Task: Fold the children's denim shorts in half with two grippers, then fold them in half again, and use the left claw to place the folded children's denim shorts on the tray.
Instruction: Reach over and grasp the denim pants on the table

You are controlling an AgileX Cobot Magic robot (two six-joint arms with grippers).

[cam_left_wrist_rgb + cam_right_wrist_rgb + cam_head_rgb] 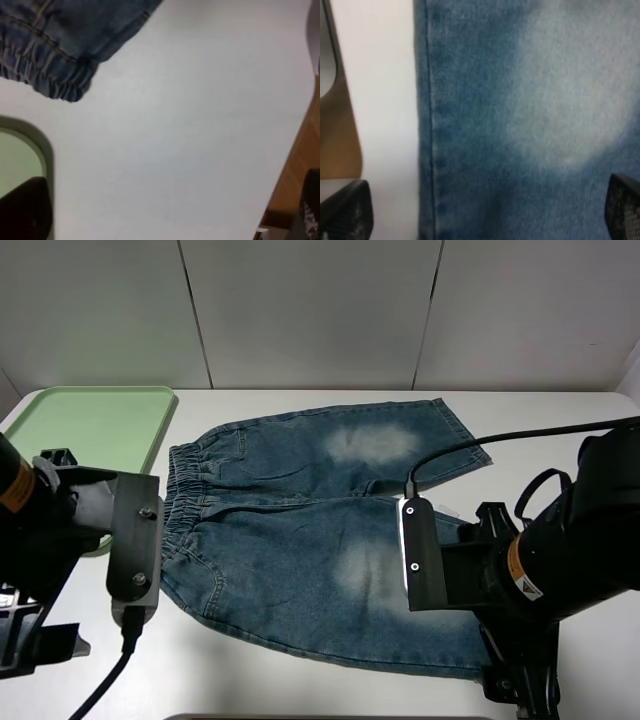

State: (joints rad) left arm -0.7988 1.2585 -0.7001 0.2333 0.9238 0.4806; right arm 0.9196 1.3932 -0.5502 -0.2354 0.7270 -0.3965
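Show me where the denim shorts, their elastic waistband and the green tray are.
denim shorts [290,570], exterior high view, near leg's fabric.
elastic waistband [186,502], exterior high view, gathered middle.
green tray [90,430], exterior high view, bare floor.

Shorts [320,540]: dark blue denim, spread flat and unfolded, gathered waistband turned to the tray, one pale bleached patch on each leg. Tray [90,425]: pale green, low rim, rounded corners, near the waistband, not touching. Left gripper [167,212]: jaws wide apart, near the waistband corner. Right gripper [485,210]: jaws wide apart, over one leg's edge seam.
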